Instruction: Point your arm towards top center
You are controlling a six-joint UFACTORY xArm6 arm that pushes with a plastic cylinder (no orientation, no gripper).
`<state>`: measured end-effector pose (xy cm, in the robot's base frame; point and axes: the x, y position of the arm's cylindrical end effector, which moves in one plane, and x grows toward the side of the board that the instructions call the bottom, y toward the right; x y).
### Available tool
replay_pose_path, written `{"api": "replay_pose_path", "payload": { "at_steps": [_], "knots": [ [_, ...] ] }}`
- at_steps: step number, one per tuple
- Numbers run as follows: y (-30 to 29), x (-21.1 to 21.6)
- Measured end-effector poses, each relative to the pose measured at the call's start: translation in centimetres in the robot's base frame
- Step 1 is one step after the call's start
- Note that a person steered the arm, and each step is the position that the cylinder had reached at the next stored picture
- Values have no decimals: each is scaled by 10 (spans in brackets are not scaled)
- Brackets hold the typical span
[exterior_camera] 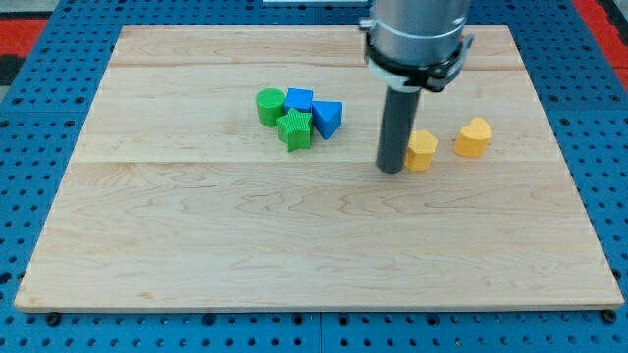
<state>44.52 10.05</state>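
My tip rests on the wooden board, right of centre. It stands just left of a yellow block, touching or nearly touching it. A second yellow block, heart-like in shape, lies further right. To the tip's left sits a tight cluster: a green cylinder, a blue cube, a blue triangular block and a green star-like block. The arm's grey body comes down from the view's top.
The board lies on a blue perforated table. Red matting shows at the top corners.
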Motion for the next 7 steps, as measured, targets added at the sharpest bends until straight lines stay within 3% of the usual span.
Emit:
{"api": "replay_pose_path", "payload": {
  "at_steps": [2,3,5,7],
  "knots": [
    [54,-10],
    [39,-8],
    [-12,40],
    [-26,42]
  ]
}}
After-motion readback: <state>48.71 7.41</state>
